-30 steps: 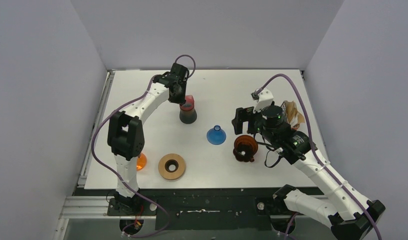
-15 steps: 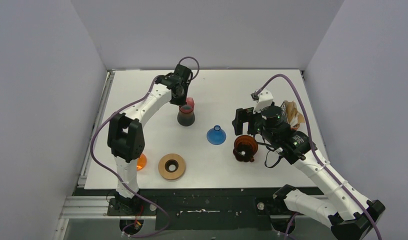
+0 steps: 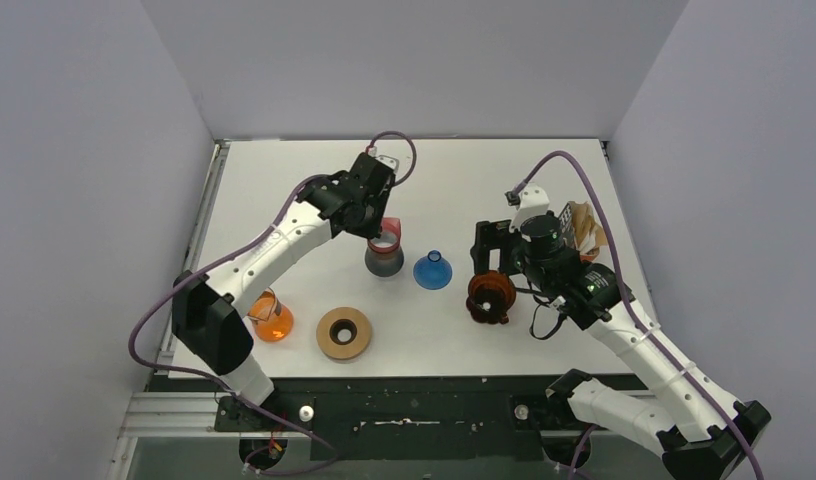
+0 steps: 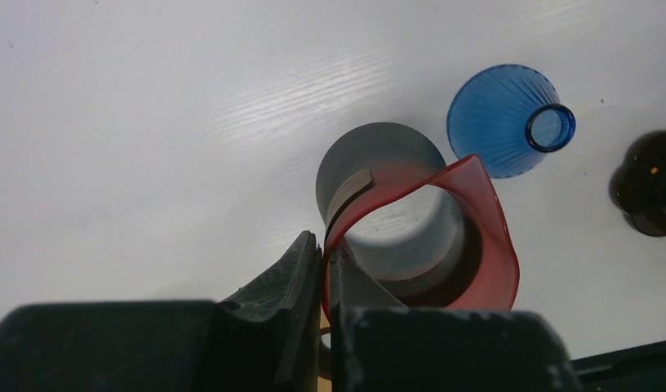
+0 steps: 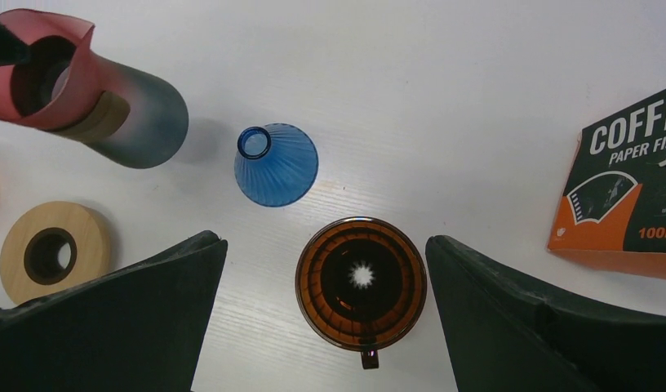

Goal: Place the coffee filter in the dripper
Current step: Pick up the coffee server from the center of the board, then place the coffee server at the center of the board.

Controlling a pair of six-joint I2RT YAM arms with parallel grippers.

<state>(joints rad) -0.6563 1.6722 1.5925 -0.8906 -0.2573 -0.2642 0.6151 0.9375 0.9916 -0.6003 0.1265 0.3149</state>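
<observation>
The coffee filter pack (image 3: 582, 228), an orange and dark green box (image 5: 632, 196), lies at the table's right side. An amber glass dripper (image 3: 491, 296) stands upright, straight below my right gripper (image 5: 326, 241), which is open, a finger on each side well clear of the rim (image 5: 361, 282). My left gripper (image 4: 323, 245) is shut on the red rim of a grey and red carafe (image 4: 379, 155), with one finger inside the mouth and one outside. The carafe (image 3: 384, 258) hangs tilted just left of an inverted blue dripper (image 3: 432, 270).
A wooden ring (image 3: 344, 332) lies near the front edge. An orange glass flask (image 3: 271, 320) sits at the front left by the left arm's base. The blue dripper (image 5: 277, 163) lies between the carafe (image 5: 142, 114) and the amber one. White walls enclose three sides.
My left arm has carried the carafe right and nearer, up beside the blue dripper, and its elbow has swung down. The right arm has barely moved.
</observation>
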